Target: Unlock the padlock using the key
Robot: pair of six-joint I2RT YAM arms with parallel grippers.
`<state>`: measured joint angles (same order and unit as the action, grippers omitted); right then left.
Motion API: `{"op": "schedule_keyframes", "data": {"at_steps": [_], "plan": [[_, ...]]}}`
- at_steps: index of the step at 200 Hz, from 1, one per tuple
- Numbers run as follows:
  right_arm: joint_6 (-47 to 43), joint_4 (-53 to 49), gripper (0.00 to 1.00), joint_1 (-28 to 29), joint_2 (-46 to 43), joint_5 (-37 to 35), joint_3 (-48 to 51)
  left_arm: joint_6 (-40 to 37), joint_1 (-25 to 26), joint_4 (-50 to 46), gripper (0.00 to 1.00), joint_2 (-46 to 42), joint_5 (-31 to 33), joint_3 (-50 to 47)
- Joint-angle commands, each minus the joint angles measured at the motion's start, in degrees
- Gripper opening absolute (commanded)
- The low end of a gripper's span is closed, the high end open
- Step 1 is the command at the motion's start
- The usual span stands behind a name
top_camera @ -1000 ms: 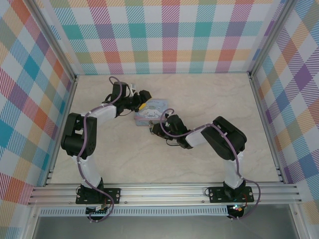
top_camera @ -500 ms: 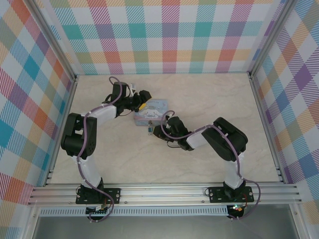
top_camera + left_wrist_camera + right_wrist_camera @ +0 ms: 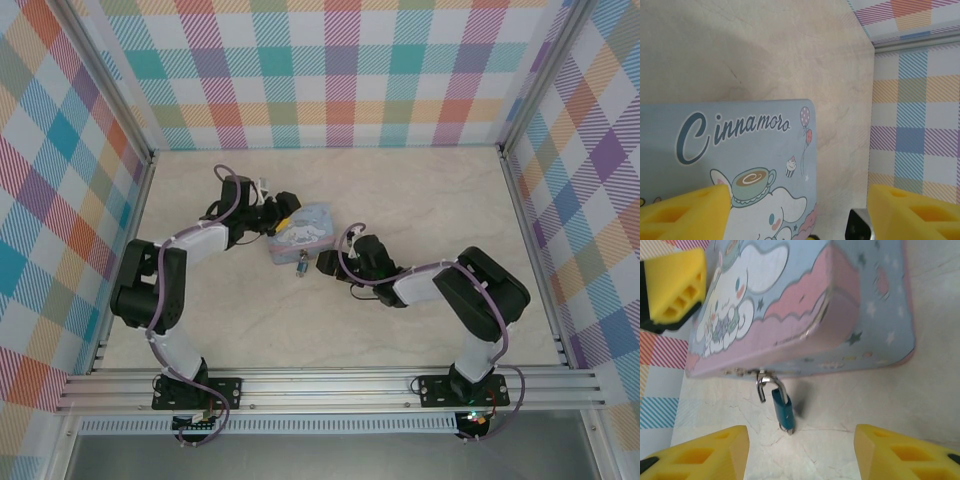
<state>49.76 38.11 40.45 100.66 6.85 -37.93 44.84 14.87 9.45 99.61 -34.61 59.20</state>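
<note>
Left of the spread, empty right gripper lies the padlock, axis near-far; right arm is nearer.

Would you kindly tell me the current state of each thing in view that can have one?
Tin: lid shut.
Padlock: appears unlocked; one leg of the shackle is free of the body, hooked through the hasp.
Left gripper: open, over the tin.
Right gripper: open, empty, facing the padlock.
</note>
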Motion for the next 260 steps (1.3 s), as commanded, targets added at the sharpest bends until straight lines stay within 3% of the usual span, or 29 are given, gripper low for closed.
{"op": "schedule_keyframes", "data": {"at_steps": [1,56,88,133,170,260], "plan": [[-2.1,2.1,0.58,-1.8,0.1,3.1,-1.8,1.3,1.1,-0.7,0.72,-3.1,1.1,-2.8],[-3.8,5.4,0.61,-5.4,3.1,8.7,-6.1,2.2,2.1,-0.6,0.73,-5.2,1.9,-5.6],[-1.4,5.0,0.61,-5.6,-0.3,6.2,-2.6,2.7,2.2,-0.5,0.73,-6.3,3.0,-6.5],[4.2,2.5,0.57,-0.8,-4.9,0.6,3.5,3.4,2.4,-0.1,0.72,-7.4,4.1,-7.2],[10.0,7.6,0.51,3.7,-0.4,-2.0,3.5,3.4,2.4,-0.3,0.72,-7.1,4.3,-7.1],[14.6,11.5,0.37,5.9,8.7,-2.9,0.2,4.1,2.5,1.4,0.72,-5.9,3.8,-7.0]]}}
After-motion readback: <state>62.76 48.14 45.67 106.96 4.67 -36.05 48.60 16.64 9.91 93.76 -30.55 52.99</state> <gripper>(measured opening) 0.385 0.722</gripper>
